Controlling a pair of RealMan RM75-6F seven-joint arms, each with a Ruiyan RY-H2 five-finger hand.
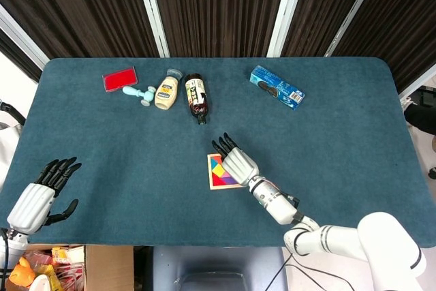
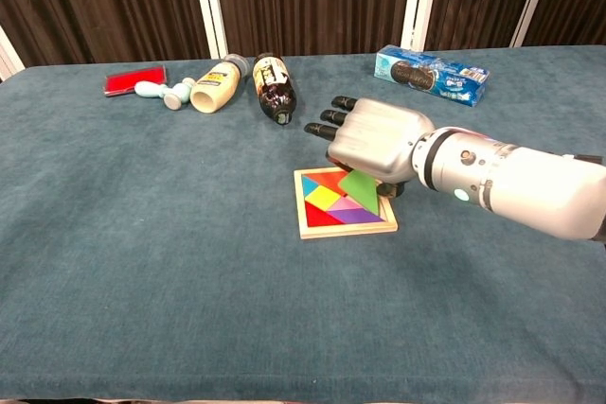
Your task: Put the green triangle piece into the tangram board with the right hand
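Green and flat, the triangle piece [image 2: 360, 191] sits under the right hand [image 2: 377, 139], held at its upper edge beneath the palm and tilted down onto the right part of the tangram board [image 2: 312, 229]. Its lower corner seems to touch the coloured pieces already in the board, but whether it lies fully seated cannot be told. The dark fingers [image 2: 327, 117] of that hand stretch out to the far left, past the board's far edge and above the bench [image 2: 142, 262].

From the head view, the right hand [image 1: 238, 163] covers the right half of the board [image 1: 214, 175], which lies near the middle of the blue-carpeted bench [image 1: 340, 134].

Farther off, a dark brown bottle [image 2: 275, 88] lies on its side beyond the board, with a cream bottle [image 2: 216, 86] just left of it. A pale blue, dumbbell-shaped object [image 2: 163, 93] and a red, flat block [image 2: 134, 79] lie further left. A blue packet of biscuits [image 2: 431, 74] rests at the far right.

The left hand [image 1: 42, 192] hangs at the near left edge of the bench, holding nothing, fingers apart and extended.
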